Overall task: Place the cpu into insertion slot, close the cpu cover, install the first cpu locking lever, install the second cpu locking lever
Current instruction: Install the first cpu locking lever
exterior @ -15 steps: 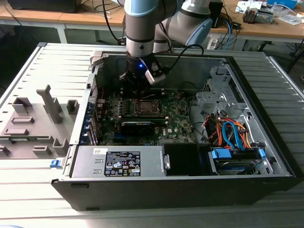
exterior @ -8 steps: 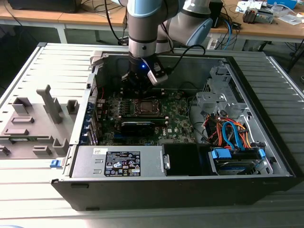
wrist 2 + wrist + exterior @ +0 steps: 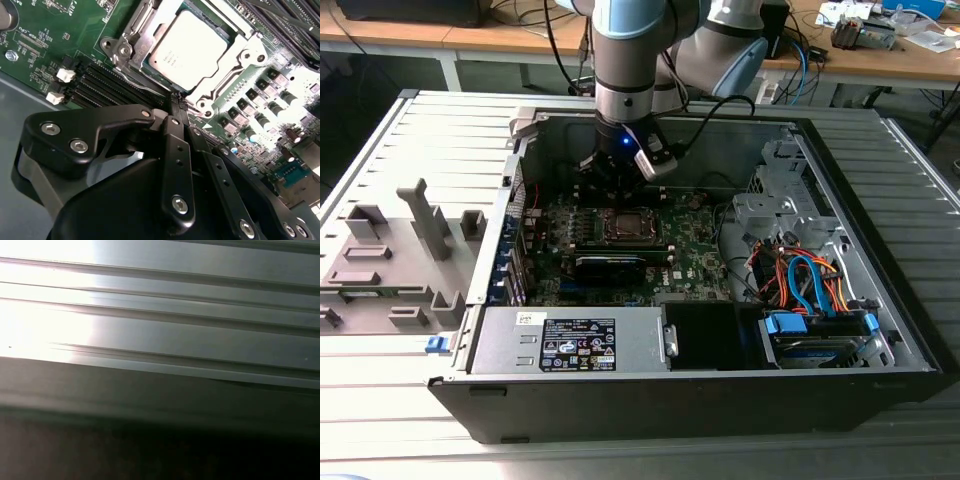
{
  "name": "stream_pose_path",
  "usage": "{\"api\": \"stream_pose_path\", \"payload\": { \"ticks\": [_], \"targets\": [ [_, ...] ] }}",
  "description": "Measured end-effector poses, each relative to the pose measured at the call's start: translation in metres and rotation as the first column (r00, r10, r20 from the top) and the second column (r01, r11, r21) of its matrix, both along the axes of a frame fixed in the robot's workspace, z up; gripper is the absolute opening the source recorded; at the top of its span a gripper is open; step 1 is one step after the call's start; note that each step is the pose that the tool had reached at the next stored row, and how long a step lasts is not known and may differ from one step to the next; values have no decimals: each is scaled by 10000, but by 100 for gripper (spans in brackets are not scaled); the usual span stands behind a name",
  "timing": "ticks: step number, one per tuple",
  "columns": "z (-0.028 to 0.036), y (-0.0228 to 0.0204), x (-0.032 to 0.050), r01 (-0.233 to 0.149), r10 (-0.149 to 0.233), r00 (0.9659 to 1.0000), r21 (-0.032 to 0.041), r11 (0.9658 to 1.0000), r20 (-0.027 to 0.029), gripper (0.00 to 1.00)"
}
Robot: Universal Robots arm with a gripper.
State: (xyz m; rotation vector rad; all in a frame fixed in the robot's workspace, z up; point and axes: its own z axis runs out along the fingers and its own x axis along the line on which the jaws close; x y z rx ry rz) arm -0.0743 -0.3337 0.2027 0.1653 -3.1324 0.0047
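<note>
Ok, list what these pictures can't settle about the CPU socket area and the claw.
- Locking levers: in the second wrist view the claw covers the near edge of the cpu cover, so lever positions there are hidden.
- Insertion slot: in the exterior view it is too small to tell the levers' state.
- Cpu: it sits inside the cover's window; its far corner is just inside the picture's edge.
- First wrist view: ribbed metal surface, blurred.

The end effector [image 3: 176,102] hides the insertion slot's [image 3: 125,50] near edge, probably one lever.
</note>
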Motion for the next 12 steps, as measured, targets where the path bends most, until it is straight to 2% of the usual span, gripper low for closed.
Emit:
{"api": "stream_pose_path", "payload": {
  "ticks": [12],
  "targets": [
    [-1, 0, 86, -17, 17, 10000, 1, 10000, 0, 11]
  ]
}}
